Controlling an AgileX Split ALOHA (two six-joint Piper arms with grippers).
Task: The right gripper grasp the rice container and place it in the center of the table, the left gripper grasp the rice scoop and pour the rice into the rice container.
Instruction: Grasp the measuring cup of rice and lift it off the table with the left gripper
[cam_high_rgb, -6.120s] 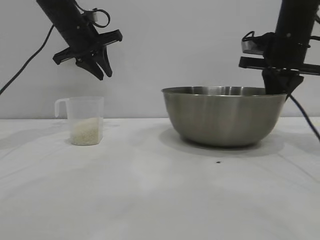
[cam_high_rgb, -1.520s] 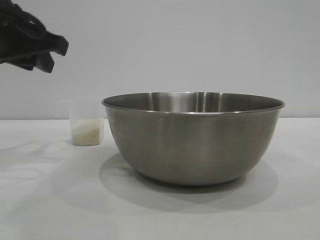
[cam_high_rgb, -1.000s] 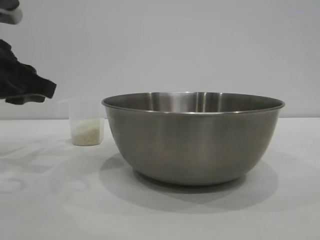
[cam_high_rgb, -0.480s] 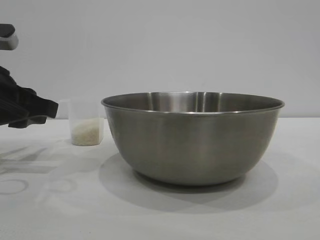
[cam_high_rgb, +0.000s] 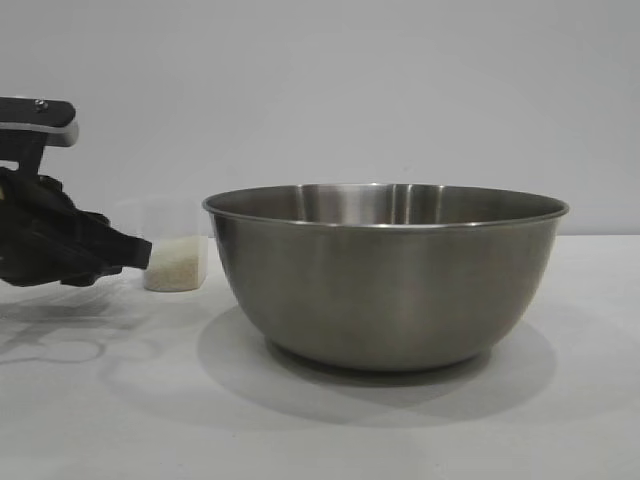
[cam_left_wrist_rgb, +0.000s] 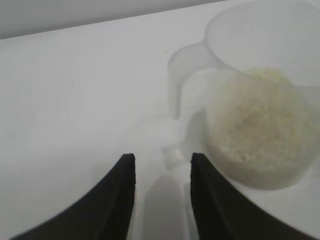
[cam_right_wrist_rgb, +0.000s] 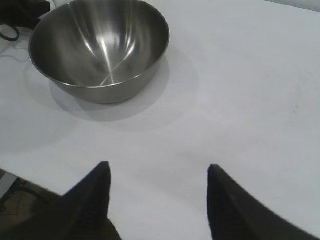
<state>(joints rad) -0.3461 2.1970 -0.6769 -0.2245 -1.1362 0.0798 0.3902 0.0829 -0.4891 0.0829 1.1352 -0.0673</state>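
Observation:
The rice container (cam_high_rgb: 385, 275), a wide steel bowl, stands empty on the middle of the white table (cam_high_rgb: 100, 420). Behind it to the left is the rice scoop (cam_high_rgb: 176, 250), a clear plastic cup holding rice (cam_high_rgb: 175, 268). My left gripper (cam_high_rgb: 135, 255) comes in low from the left, its tip right beside the scoop. In the left wrist view this gripper (cam_left_wrist_rgb: 162, 159) is open with nothing between its fingers, and the scoop's loop handle (cam_left_wrist_rgb: 181, 75) and the rice (cam_left_wrist_rgb: 252, 125) lie just ahead. My right gripper (cam_right_wrist_rgb: 157, 167) hangs open over bare table, well away from the rice container (cam_right_wrist_rgb: 100, 45).
The table's near edge shows under the right gripper, with floor and cables (cam_right_wrist_rgb: 12, 200) below it. The left arm (cam_right_wrist_rgb: 20, 12) appears dark behind the bowl in the right wrist view.
My left gripper has come down and moved right toward the scoop. The bowl and the scoop have stayed put; earlier the right gripper left the bowl at the centre.

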